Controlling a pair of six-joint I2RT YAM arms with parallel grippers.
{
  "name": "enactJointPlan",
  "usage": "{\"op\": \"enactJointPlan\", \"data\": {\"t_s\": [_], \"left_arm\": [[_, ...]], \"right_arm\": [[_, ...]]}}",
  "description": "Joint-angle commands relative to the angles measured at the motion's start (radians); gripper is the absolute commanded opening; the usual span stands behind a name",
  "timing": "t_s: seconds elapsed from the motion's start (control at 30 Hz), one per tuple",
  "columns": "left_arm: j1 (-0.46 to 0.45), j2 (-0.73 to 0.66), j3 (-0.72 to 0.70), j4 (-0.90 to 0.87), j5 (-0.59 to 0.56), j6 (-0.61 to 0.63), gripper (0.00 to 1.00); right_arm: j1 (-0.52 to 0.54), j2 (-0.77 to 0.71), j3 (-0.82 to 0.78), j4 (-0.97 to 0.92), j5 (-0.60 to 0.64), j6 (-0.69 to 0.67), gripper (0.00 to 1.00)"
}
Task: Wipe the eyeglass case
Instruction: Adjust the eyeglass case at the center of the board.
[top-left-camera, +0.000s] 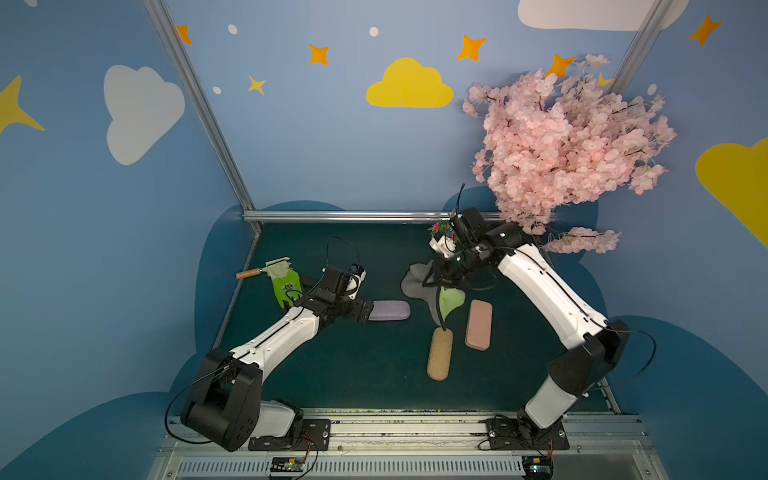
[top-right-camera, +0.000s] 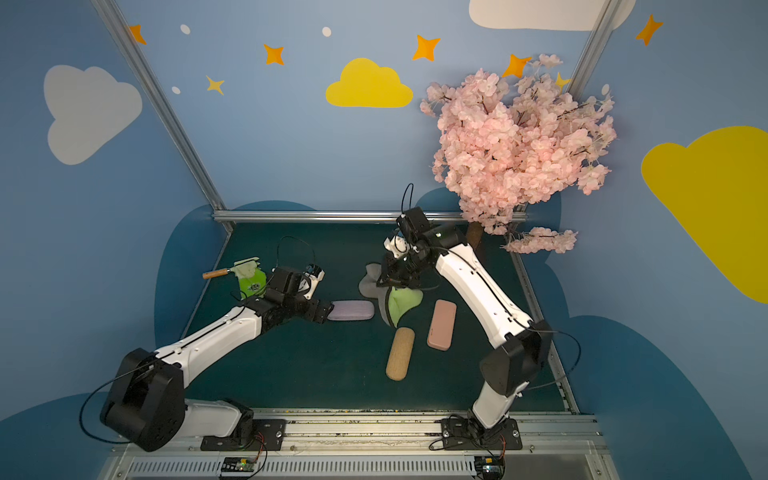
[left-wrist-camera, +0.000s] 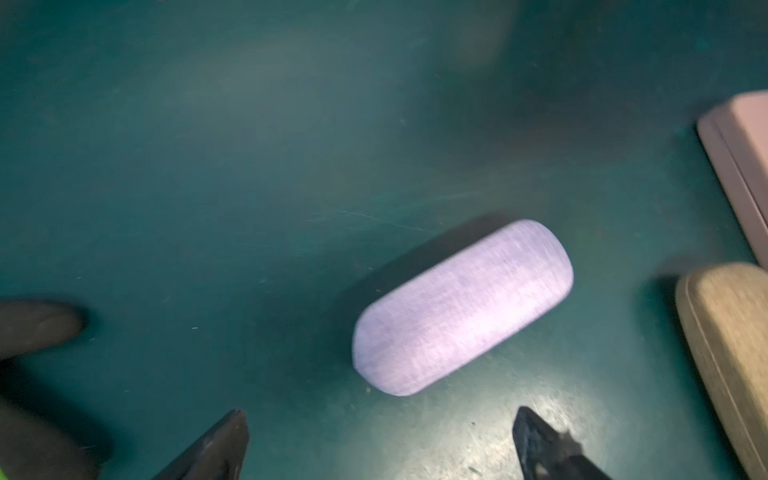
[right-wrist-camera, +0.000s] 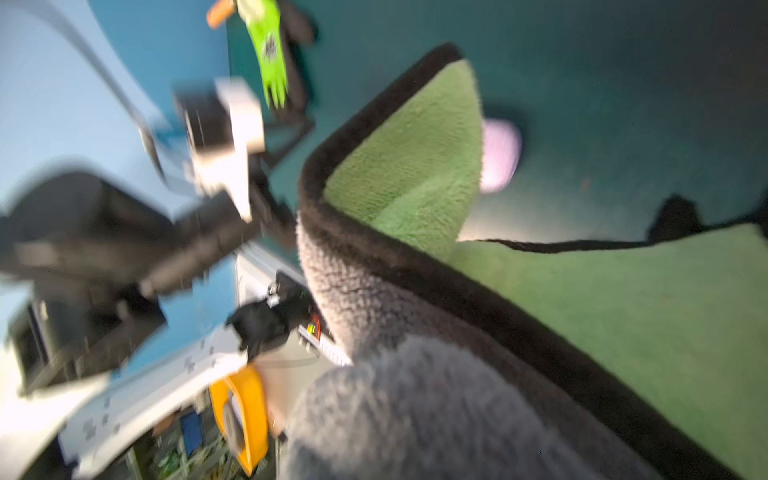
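Observation:
Three eyeglass cases lie on the green mat: a lilac fabric one (top-left-camera: 390, 310) (left-wrist-camera: 461, 307), a cork-coloured one (top-left-camera: 439, 353) and a pink one (top-left-camera: 478, 319). My left gripper (top-left-camera: 365, 311) (left-wrist-camera: 380, 417) is open, hovering at the lilac case's left end; its fingertips are short of the case and nothing is between them. My right gripper (top-left-camera: 439, 281) is shut on a grey and green cloth (top-left-camera: 451, 301) (right-wrist-camera: 582, 316) with a black edge. The cloth hangs above the mat between the lilac and pink cases, its lower tip near the cork case's far end. The cloth hides the right jaws.
A green glove (top-left-camera: 286, 286) and a wooden-handled brush (top-left-camera: 249, 274) lie at the back left. A pink blossom tree (top-left-camera: 569, 149) overhangs the back right corner, with a small flower pot (top-left-camera: 441, 229) by the back rail (top-left-camera: 353, 216). Blue walls close in both sides.

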Motion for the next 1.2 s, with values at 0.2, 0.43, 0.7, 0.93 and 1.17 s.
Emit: {"op": "enactJointPlan", "data": {"t_s": [0.2,0.43,0.7,0.93,1.17], "left_arm": [[0.043,0.027,0.067,0.03,0.129,0.005,1.0],[0.029,0.137,0.101,0.033,0.22,0.039,1.0],[-0.038,0.267,0.239,-0.088,0.289,0.22,1.0],[-0.054,0.362,0.342,-0.344,0.255,0.381,1.0],[-0.036,0.382,0.343,-0.358,0.254,0.452,1.0]], "right_arm": [[0.199,-0.077,-0.307,0.045,-0.119,0.016,0.0],[0.127,0.035,-0.468,0.062,-0.033,-0.097,0.0],[-0.022,0.083,-0.439,-0.052,0.273,-0.179,0.0],[-0.029,0.107,-0.302,-0.088,0.301,-0.19,0.0],[-0.028,0.044,-0.202,-0.101,0.146,-0.171,0.0]]}}
